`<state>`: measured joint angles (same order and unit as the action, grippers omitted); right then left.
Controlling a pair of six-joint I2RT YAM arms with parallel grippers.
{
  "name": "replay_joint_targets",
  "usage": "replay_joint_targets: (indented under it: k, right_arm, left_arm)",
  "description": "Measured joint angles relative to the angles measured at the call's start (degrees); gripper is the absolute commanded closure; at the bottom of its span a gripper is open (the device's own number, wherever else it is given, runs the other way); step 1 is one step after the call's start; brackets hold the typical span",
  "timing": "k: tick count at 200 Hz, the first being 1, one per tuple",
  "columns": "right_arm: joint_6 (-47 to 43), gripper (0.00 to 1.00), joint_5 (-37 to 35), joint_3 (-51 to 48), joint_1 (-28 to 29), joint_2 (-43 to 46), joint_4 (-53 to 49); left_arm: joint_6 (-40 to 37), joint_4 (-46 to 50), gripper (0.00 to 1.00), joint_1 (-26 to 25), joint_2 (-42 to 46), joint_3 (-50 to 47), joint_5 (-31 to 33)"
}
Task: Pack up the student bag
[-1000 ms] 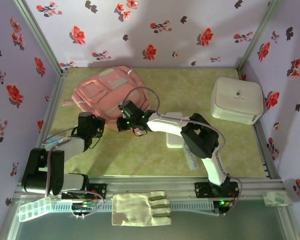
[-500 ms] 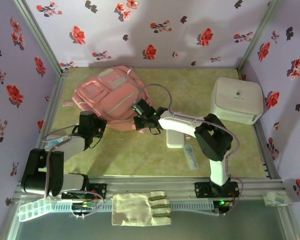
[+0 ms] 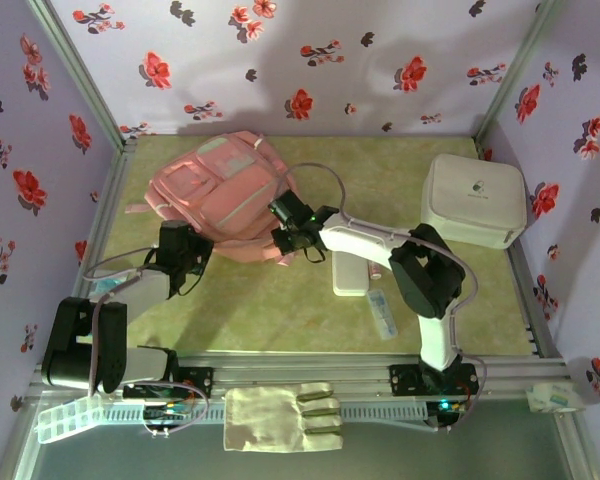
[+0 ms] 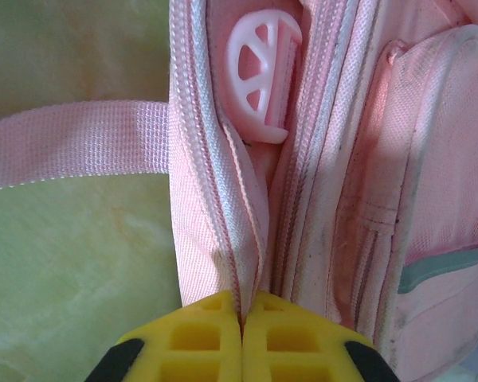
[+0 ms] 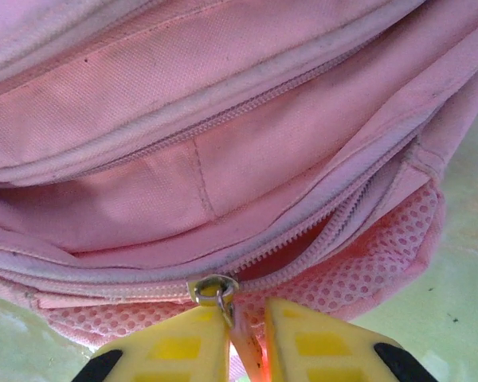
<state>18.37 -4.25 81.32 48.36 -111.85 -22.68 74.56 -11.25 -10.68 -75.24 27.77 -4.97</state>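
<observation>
The student bag [image 3: 220, 190] is a pink backpack lying flat at the back left of the table. My left gripper [image 3: 188, 243] is at its near-left edge. In the left wrist view this gripper [image 4: 241, 314] is shut on the bag's [image 4: 366, 159] zipper seam, with pink fabric pinched between the yellow fingers. My right gripper [image 3: 282, 238] is at the bag's near-right edge. In the right wrist view its fingers [image 5: 247, 322] stand slightly apart with the pink pull tab between them, just below the metal zipper slider [image 5: 213, 288]. The zipper [image 5: 303, 251] gapes open to the slider's right.
A white rounded hard box [image 3: 474, 200] stands at the back right. A flat white case [image 3: 350, 278] and a small tube [image 3: 382, 313] lie near the right arm's elbow. A glove [image 3: 283, 415] and a clear plastic organiser [image 3: 70, 415] rest on the front rail.
My right gripper has travelled right along the bag's near edge with the zipper pull, and its fingers have parted a little. The left gripper has closed fully on the bag's seam.
</observation>
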Motion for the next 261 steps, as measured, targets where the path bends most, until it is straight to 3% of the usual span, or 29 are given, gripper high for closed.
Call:
replay_joint_targets:
  k: [44,89,136,170,211,228,261]
  right_arm:
    - [-0.3,0.94,-0.5,0.1,0.0,-0.4,0.0]
    - [2.8,0.95,-5.2,0.0,-1.5,-0.3,-0.1]
    - [4.8,0.97,-1.5,-0.3,-6.0,-0.2,0.1]
    - [4.8,0.99,0.0,-4.5,-3.1,2.4,1.5]
    - [8.2,0.99,4.7,-8.3,4.6,4.1,4.9]
    - [10.6,0.99,7.8,-8.4,7.0,4.0,7.1]
    - [12.5,0.99,12.4,-5.2,9.4,1.0,9.1]
  left_arm:
    - [-0.2,0.0,0.95,0.0,0.0,0.1,0.0]
    - [-0.8,0.0,0.97,0.0,0.0,0.1,0.0]
    - [-2.2,0.2,0.95,-0.6,0.0,1.2,-1.3]
    - [-7.3,6.0,0.87,-0.3,-2.8,6.7,-1.0]
    - [-17.8,17.0,0.79,1.6,-9.3,18.1,1.2]
    - [-20.9,19.1,0.78,2.7,-11.6,21.4,2.2]
    - [-24.3,20.8,0.66,5.3,-14.0,24.9,2.1]
